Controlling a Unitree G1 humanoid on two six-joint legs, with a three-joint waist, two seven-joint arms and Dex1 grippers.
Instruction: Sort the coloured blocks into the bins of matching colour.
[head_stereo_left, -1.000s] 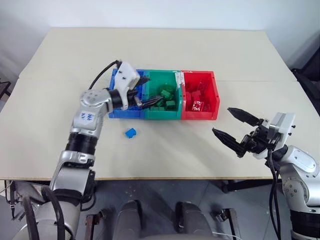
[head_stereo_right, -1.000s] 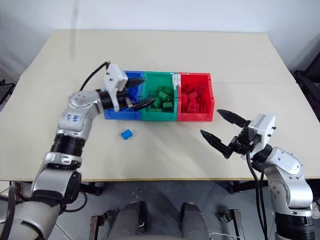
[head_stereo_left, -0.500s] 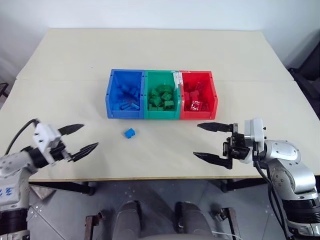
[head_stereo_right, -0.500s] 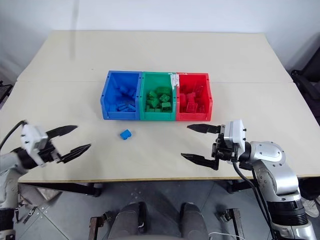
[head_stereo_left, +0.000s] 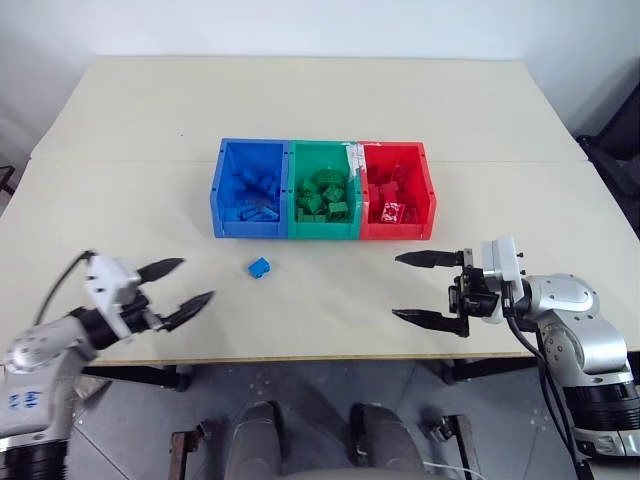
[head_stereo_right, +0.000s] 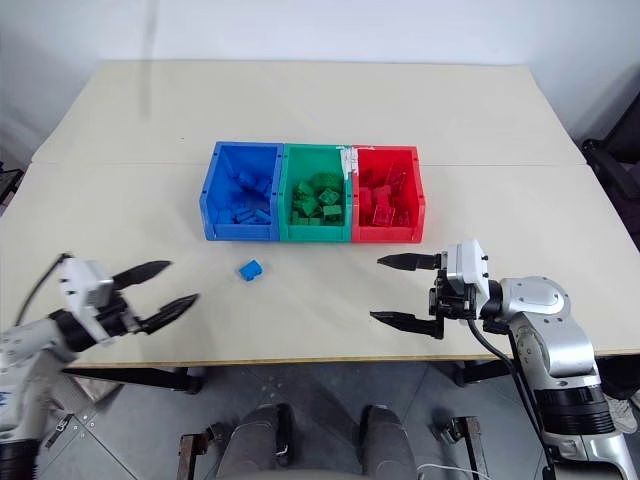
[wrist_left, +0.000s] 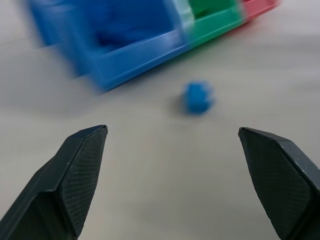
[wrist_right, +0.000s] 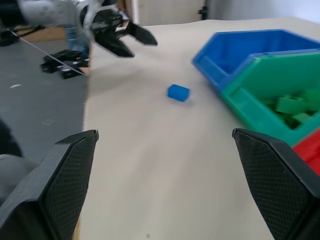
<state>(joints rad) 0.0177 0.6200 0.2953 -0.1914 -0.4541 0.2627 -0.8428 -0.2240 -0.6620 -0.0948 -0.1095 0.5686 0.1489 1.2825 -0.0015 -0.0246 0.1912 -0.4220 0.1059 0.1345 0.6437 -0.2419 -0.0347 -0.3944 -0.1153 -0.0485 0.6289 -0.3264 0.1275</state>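
On the table (head_stereo_left: 480, 110), a small blue block (head_stereo_left: 260, 266) lies alone just in front of the blue bin (head_stereo_left: 250, 188), which is joined in a row to the green bin (head_stereo_left: 323, 190) and red bin (head_stereo_left: 398, 190), each holding studded bricks of its own colour. Both the left gripper (head_stereo_left: 180, 284) and right gripper (head_stereo_left: 428, 288) hover near the front edge with fingers spread wide, grasping nothing. Beyond the pale, seamed tabletop are a grey floor and white wall.
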